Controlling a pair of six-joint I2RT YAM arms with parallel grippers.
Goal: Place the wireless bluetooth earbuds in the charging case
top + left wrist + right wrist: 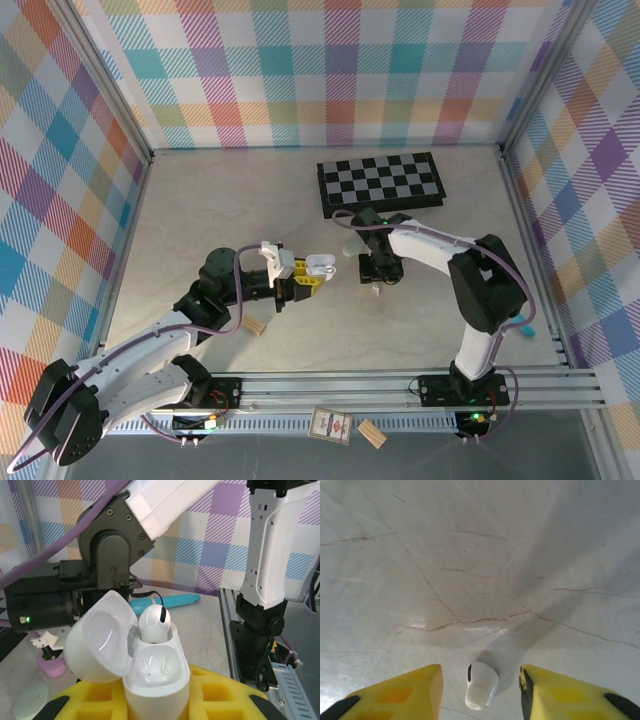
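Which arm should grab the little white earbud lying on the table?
Right. The right jaws stand open either side of the white earbud on the table. The left jaws are shut on the open charging case, one bud already seated inside.

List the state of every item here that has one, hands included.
charging case: open, clamped in the left hand.
seated earbud: sitting in one slot of the case; the other slot is empty.
loose earbud: lying on the table, not gripped.
left hand: shut on the charging case.
right hand: open, one finger on each side of the loose earbud, touching neither side.
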